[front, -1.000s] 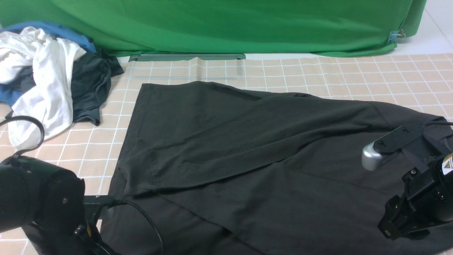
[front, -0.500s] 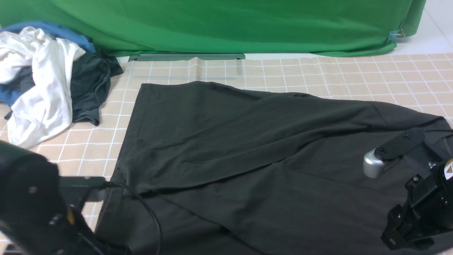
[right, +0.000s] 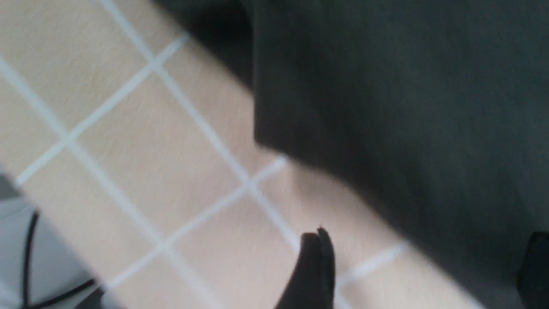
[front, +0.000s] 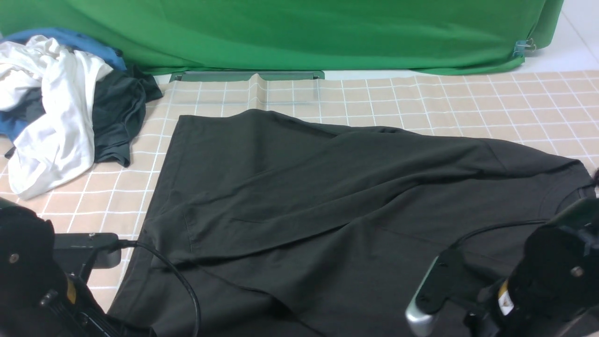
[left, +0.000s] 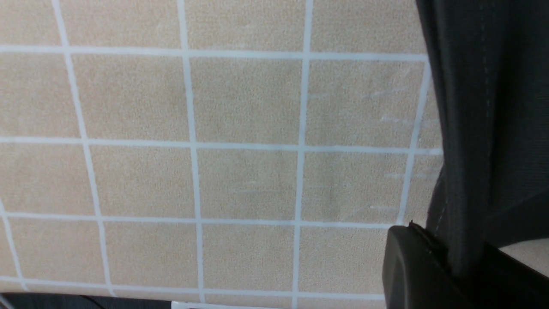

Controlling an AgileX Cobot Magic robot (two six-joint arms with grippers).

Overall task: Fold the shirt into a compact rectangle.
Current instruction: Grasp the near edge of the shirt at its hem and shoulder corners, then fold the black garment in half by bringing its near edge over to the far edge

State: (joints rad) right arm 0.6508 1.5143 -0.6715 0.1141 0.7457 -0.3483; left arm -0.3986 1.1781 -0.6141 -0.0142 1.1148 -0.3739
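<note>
The black shirt (front: 337, 206) lies spread across the checked table cloth, with one sleeve folded slantwise over its body. My left arm (front: 28, 281) is at the near left corner. In the left wrist view my left gripper (left: 461, 255) is shut on the shirt's stitched hem (left: 480, 107), and the fabric runs up out of the jaws. My right arm (front: 538, 281) is low at the near right, over the shirt. In the blurred right wrist view my right gripper (right: 426, 266) is open and holds nothing. One of its fingers (right: 315, 270) is over the cloth beside the shirt's edge (right: 386, 86).
A heap of clothes lies at the far left: a white garment (front: 51, 107), a blue one (front: 70, 40) and a dark one (front: 117, 117). A green backdrop (front: 299, 32) closes the back. Bare checked table cloth (front: 421, 98) shows behind the shirt.
My left gripper shut on the hem and lifted the shirt's near left corner. My right gripper opened, and its arm swung from the collar area down to the near right.
</note>
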